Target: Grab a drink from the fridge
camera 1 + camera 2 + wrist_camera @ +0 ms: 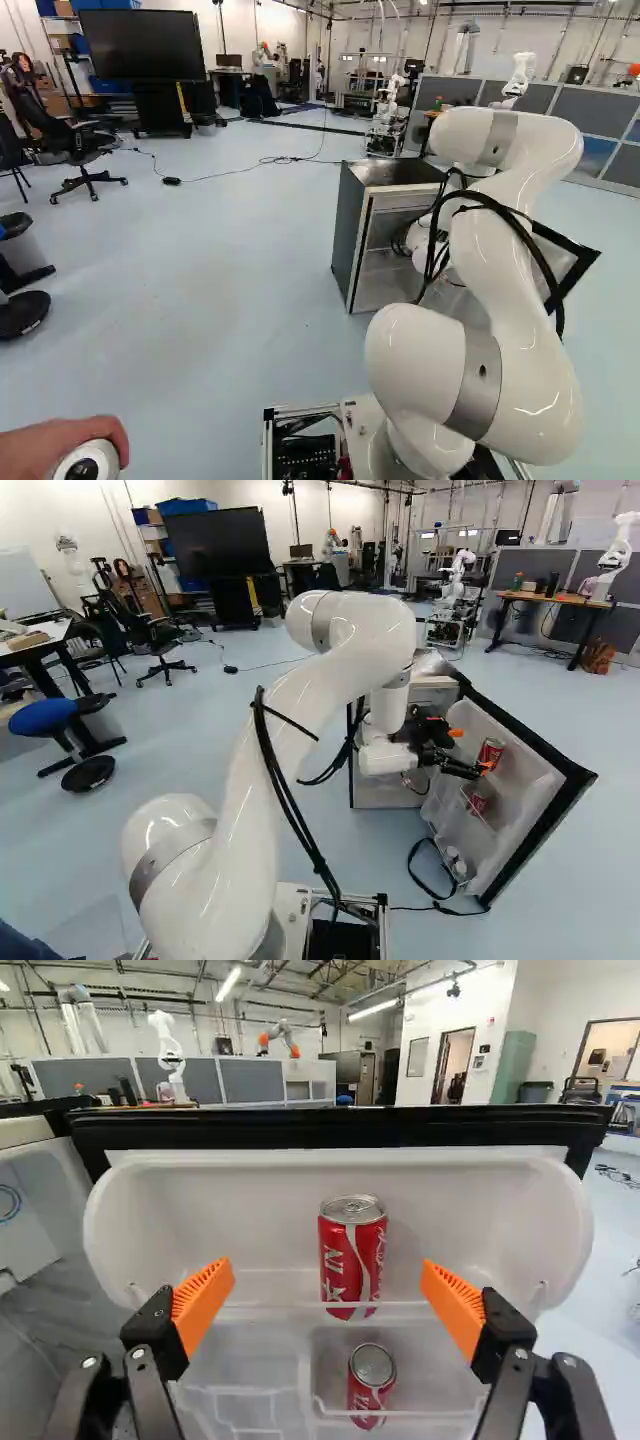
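The black tool (472,748) is opened wide, its two ribbed, wedge-shaped orange pads (203,1303) set well apart with nothing gripped. Ahead of them, and between their lines, a red can (352,1260) is seen on the upper shelf (230,1205) of the fridge door (577,773), touched by neither pad. It is a smooth metal cylinder, narrowed at the neck, stood upright with its long axis vertical and its silver lid faced up; white lettering is run along its height. A thin rail is stretched across its foot. Below, in the lower shelf (460,1360), a second red can (371,1385) is also stood upright. Both shelves are formed of pale, see-through plastic, the upper one rounded at its ends. The black-edged door is swung open from a boxy fridge (347,230), reached by the glossy white arm (290,730).
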### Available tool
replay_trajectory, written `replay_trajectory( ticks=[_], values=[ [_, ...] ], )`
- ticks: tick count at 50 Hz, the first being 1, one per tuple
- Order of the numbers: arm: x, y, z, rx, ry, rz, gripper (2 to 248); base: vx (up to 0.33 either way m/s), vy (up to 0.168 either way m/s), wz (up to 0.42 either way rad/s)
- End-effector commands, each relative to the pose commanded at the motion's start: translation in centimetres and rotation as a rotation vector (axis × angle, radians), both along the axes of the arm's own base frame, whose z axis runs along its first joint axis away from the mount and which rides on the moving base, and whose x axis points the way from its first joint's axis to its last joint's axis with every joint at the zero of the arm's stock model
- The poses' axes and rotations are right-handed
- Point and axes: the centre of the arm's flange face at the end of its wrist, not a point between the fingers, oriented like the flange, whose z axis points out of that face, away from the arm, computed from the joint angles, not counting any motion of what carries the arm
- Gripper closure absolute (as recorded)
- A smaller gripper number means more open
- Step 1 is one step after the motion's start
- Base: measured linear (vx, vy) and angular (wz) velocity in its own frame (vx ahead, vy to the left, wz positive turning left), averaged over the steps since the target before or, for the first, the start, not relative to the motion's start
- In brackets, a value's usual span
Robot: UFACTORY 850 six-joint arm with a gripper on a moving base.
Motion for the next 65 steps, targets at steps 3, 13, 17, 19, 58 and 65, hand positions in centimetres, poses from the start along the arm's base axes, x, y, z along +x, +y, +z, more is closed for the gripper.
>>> replay_trajectory(
  ticks=[3, 13, 17, 19, 58, 65],
  values=[
    [-0.1, -0.4, 0.0, -0.001, -0.002, -0.006, 3, 0.0, 0.0, 0.0],
    [-0.3, -1.6, -0.2, -0.007, -0.009, -0.026, 3, 0.0, 0.0, 0.0],
    [-0.4, -2.1, -0.3, -0.009, -0.013, -0.034, 3, 0.0, 0.0, 0.0],
    [-0.4, -2.4, -0.3, -0.01, -0.014, -0.038, 3, 0.0, 0.0, 0.0],
    [-0.5, -3.8, -0.5, -0.019, -0.026, -0.058, 135, 0.0, 0.0, 0.0],
    [-0.5, -3.8, -0.1, -0.021, -0.029, -0.059, 155, 0.0, 0.0, 0.0]
  ],
)
